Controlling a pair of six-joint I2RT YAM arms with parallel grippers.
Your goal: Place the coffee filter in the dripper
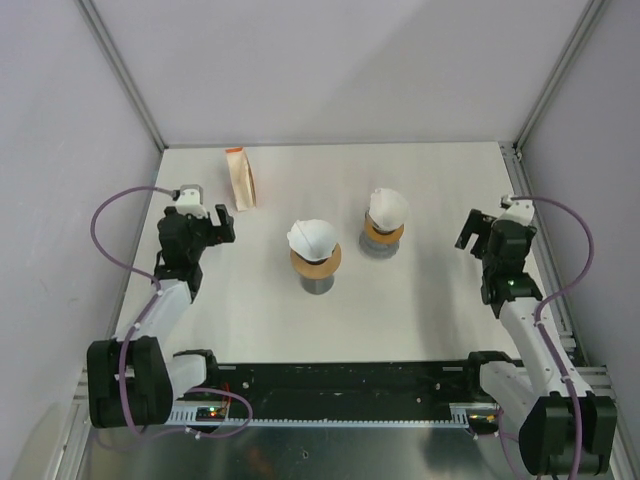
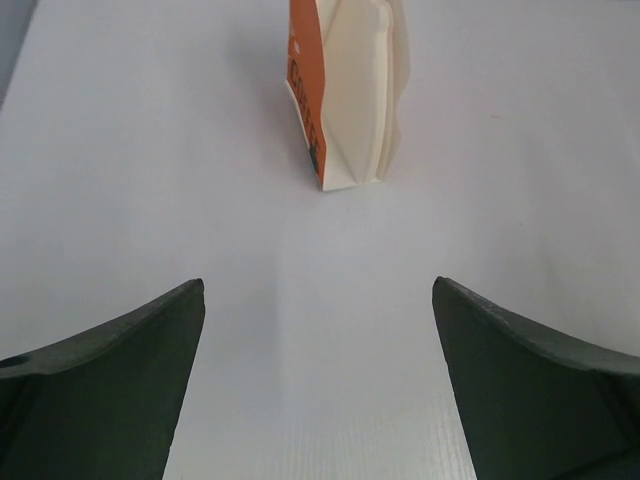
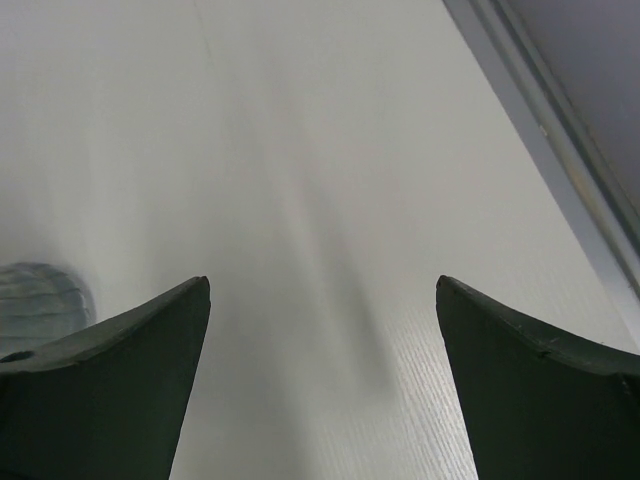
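Note:
Two drippers stand mid-table in the top view, each an orange-brown ring on a grey base. The near-left dripper (image 1: 316,264) has a white paper filter (image 1: 311,237) sitting in it. The far-right dripper (image 1: 382,238) also has a white filter (image 1: 388,208) in it. My left gripper (image 1: 222,226) is open and empty at the left, pointing at the filter pack (image 2: 346,90). My right gripper (image 1: 472,232) is open and empty at the right, apart from both drippers.
An orange and cream filter pack (image 1: 241,178) lies at the back left of the white table. A grey rounded base (image 3: 40,305) shows at the left edge of the right wrist view. The table's metal frame edge (image 3: 560,150) runs along the right.

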